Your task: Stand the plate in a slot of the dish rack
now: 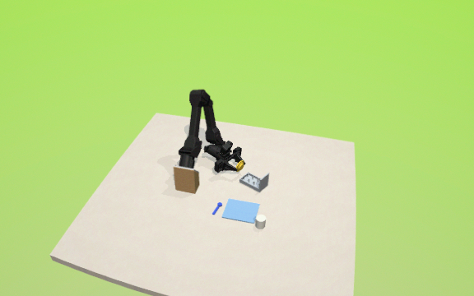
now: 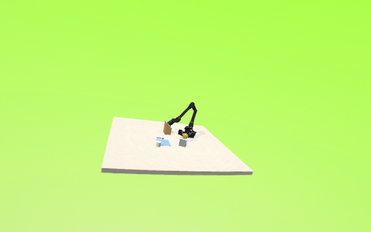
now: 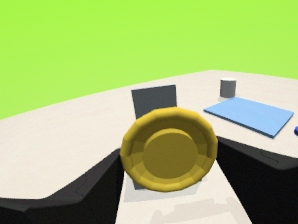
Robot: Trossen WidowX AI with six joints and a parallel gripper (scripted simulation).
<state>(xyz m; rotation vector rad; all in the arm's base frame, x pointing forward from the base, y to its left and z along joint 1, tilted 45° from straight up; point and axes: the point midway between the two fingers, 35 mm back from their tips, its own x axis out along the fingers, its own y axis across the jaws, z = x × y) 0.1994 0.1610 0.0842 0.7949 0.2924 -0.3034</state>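
Your end effector (image 1: 237, 164) is clamped on the yellow plate (image 3: 170, 149), held on edge low above the counter (image 1: 303, 247), just short of the grey dish rack (image 1: 254, 181). If you come in tilted, the rim may ride a rail and tip it flat.

arm (image 1: 197, 123): all matt black, slim boxy links, bulkier joint housings | base: thick round black column | gripper (image 1: 237, 164): black, two broad wedge-shaped fingers | markings, cables, screws: none discernible
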